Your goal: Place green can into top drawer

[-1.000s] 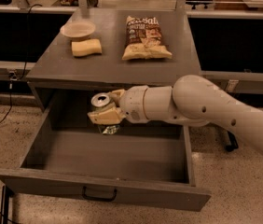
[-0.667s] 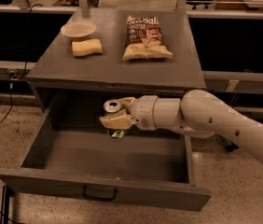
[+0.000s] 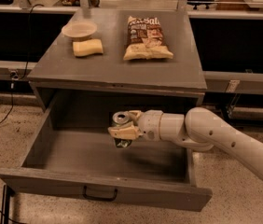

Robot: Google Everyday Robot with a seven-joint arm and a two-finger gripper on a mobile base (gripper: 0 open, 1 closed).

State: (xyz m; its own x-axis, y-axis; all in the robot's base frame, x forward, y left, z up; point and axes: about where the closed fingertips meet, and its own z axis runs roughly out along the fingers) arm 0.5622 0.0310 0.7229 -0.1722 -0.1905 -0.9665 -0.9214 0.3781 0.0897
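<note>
The top drawer [image 3: 99, 189] is pulled wide open, with a grey front panel and a small black handle at its centre. My gripper [image 3: 123, 126] reaches in from the right over the drawer's middle and is shut on the green can [image 3: 120, 119]. The can's silver top with pull tab shows above the fingers, and a dark bit of its body shows below them. The can hangs above the drawer floor, tilted slightly, not touching it.
On the cabinet top [image 3: 117, 64] lie a chip bag [image 3: 145, 38], a yellow sponge [image 3: 87, 47] and a shallow bowl [image 3: 79, 30]. My white arm [image 3: 215, 136] crosses the drawer's right side. Cables run along the floor at the left.
My gripper with the can has moved a little to the right and down into the open drawer's space. The drawer and the items on top have not moved.
</note>
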